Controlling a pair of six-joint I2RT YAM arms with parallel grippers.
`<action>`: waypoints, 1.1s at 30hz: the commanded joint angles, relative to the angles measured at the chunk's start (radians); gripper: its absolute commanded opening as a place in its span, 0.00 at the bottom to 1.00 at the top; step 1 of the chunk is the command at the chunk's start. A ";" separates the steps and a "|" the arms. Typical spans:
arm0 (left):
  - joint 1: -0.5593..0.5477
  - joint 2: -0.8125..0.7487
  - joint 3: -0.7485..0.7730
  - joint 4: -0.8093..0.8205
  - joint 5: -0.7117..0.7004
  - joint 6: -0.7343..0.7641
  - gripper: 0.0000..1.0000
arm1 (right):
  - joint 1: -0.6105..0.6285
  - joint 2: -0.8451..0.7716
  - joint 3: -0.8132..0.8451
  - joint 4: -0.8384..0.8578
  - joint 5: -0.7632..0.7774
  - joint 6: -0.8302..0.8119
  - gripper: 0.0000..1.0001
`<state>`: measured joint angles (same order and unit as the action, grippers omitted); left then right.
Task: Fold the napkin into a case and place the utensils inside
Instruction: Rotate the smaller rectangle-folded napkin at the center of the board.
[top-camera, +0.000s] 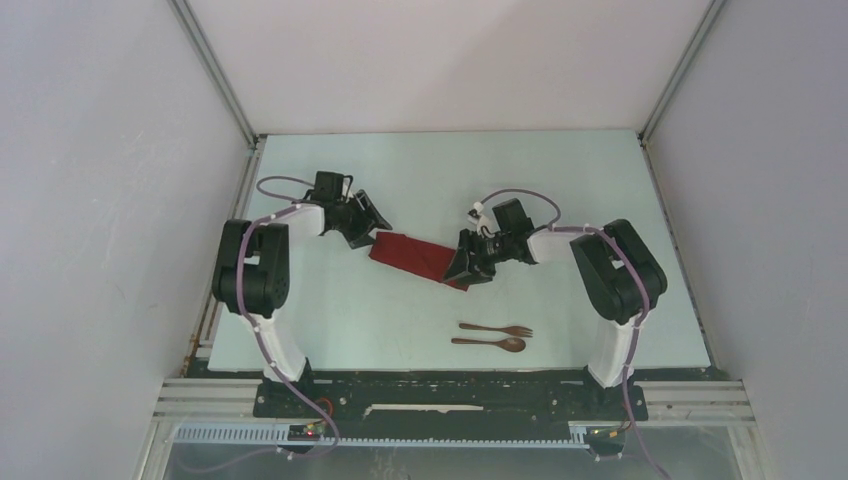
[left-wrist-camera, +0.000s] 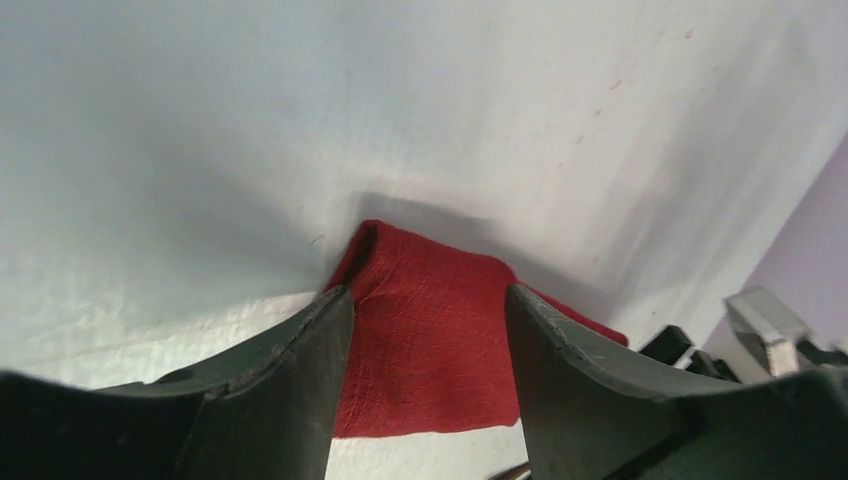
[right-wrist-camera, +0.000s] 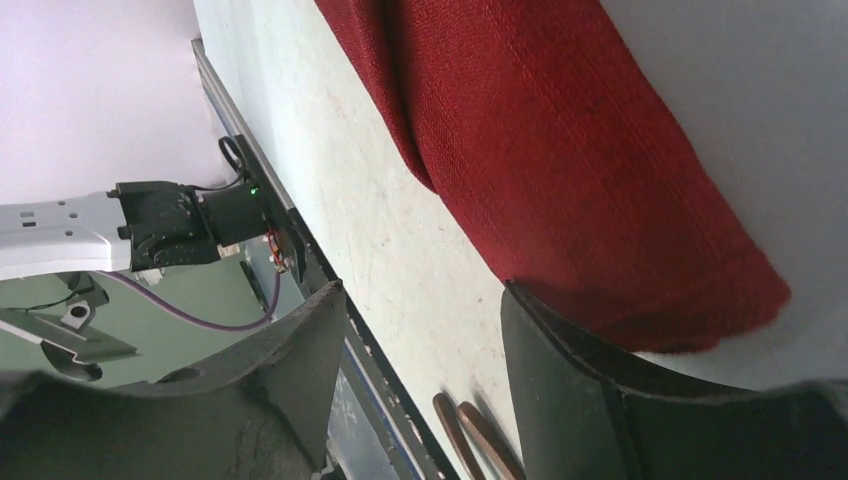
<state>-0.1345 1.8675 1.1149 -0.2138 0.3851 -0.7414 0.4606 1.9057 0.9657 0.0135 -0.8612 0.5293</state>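
Both left gripper and right gripper gape at case ends; utensils nearby

Pale green table inside 3 plain white walls; aluminium corner rails; even light

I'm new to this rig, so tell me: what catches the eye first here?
The dark red napkin, folded into a strip, lies in the middle of the table. The left gripper and right gripper stand open at its ends. Toward the near edge, fork and spoon lie side by side, apart from it.
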 joint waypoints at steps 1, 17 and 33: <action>-0.003 -0.131 -0.009 -0.147 -0.106 0.091 0.67 | 0.008 -0.114 0.040 -0.110 0.042 -0.047 0.66; -0.110 -0.450 0.096 -0.319 -0.215 0.223 0.71 | 0.185 -0.113 0.256 -0.262 0.712 0.075 0.64; -0.109 -1.076 -0.035 -0.536 -0.406 0.277 0.74 | 0.447 0.335 0.890 -0.491 1.137 0.039 0.34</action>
<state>-0.2485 0.8326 1.0927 -0.6899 0.0074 -0.4873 0.8791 2.1509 1.7504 -0.3912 0.1543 0.5678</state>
